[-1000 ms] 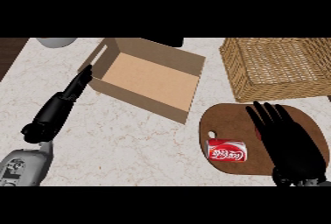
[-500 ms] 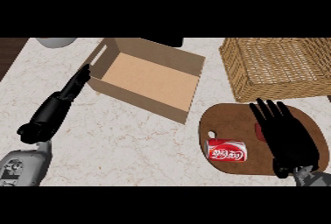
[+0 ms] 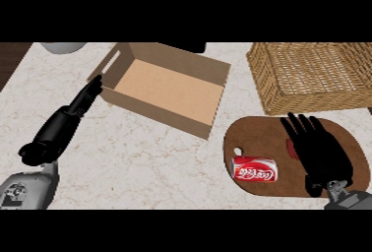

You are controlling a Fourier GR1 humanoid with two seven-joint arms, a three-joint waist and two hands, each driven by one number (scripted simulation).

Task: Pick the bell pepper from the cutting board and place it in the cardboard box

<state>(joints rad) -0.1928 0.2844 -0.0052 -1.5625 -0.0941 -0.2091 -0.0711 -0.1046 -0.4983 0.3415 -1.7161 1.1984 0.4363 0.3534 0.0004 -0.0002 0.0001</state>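
Right hand (image 3: 320, 150) is over the cutting board (image 3: 254, 133), fingers straight and spread, pointing away from us toward the wicker basket (image 3: 312, 74). It's holding nothing that we can see

Bell pepper (image 3: 291, 146): we only get a thin red sliver at the left edge of the right hand, on the board. The rest is hidden under the palm, so we can't tell its shape or which way the stem faces. We can't say if the palm touches it either

Also on the board: a red soda can (image 3: 255, 169) lying on its side, just beside the hand toward us and left. It's a distractor, and close enough to get knocked when the fingers close

Handling, our judgement: a pepper is light, hollow, fairly stiff and has waxy skin, so it'll tend to slip or roll out of a shallow pinch. It's better to wrap the body across its widest part, thumb opposite the fingers, not the stem. It won't crush easily, but the lobes make contact uneven

Cardboard box (image 3: 167, 91) sits well left of the board, open top, interior bare as far as we see. Its near corner is close to the board's edge, so the carry is short but needs to clear the wall

Left hand (image 3: 85, 98) lies with straight fingers beside the box's left wall, tips near the wall's handle slot; we can't tell if it's touching

Everything sits on the marble surface (image 3: 145, 162)
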